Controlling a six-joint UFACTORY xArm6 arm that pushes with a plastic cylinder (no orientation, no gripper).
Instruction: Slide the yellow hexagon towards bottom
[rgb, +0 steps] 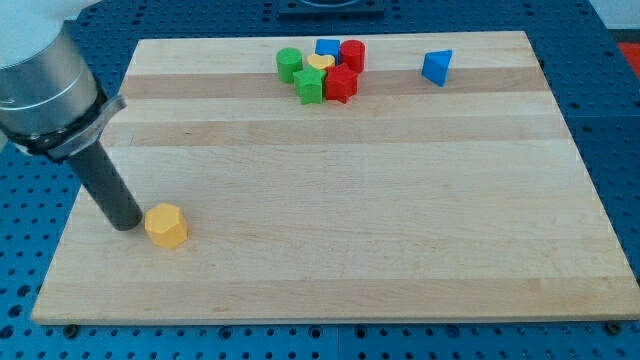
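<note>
The yellow hexagon (166, 225) sits on the wooden board (340, 200) at the view's lower left. My tip (127, 224) rests on the board just to the left of the hexagon, nearly touching its left side. The dark rod rises up and to the left from there to the grey arm body at the view's top left.
A cluster stands at the view's top centre: a green cylinder (289, 64), a green block (310, 86), a yellow heart (319, 63), a blue block (327, 47), a red cylinder (352, 54) and a red block (341, 84). A blue triangle (437, 67) stands alone at the top right.
</note>
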